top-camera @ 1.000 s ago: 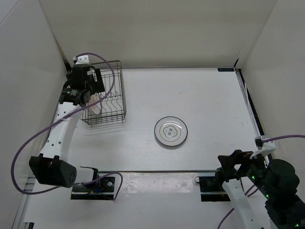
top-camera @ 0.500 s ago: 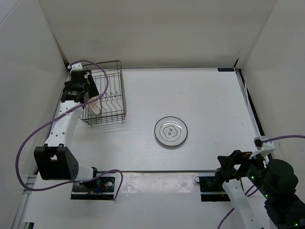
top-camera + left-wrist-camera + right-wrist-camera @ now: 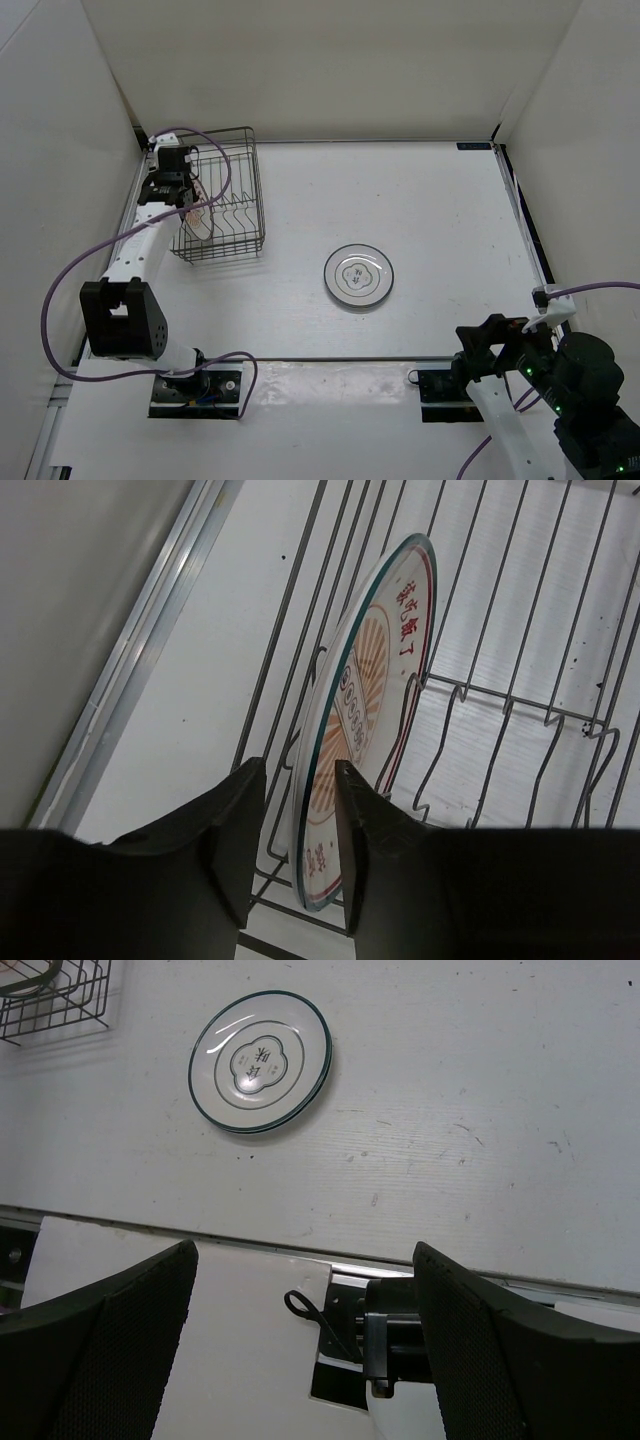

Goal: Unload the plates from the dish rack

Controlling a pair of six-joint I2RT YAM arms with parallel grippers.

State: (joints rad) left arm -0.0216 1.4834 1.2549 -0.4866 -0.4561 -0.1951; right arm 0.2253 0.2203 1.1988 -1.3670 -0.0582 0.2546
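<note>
In the dish rack (image 3: 250, 192) (image 3: 520, 610) an orange-ringed plate (image 3: 201, 223) (image 3: 372, 670) stands on edge at the left end. My left gripper (image 3: 184, 200) (image 3: 298, 772) reaches down into the rack. Its jaws stand narrowed on either side of that plate's rim, with a thin gap still showing on the left side. A grey-rimmed plate (image 3: 359, 277) (image 3: 260, 1062) lies flat on the table, right of the rack. My right gripper (image 3: 482, 350) (image 3: 303, 1260) hangs open and empty over the near edge, far from both plates.
The left wall stands close beside the rack, with a metal rail (image 3: 150, 650) along its foot. The rack's corner (image 3: 55, 1000) shows at the top left of the right wrist view. A mounting plate (image 3: 445, 385) with a black cable loop (image 3: 310, 1315) lies under the right gripper.
The left arm has dropped lower into the rack and its jaws have narrowed around the orange-ringed plate's rim. The right arm and the flat plate have stayed put.
</note>
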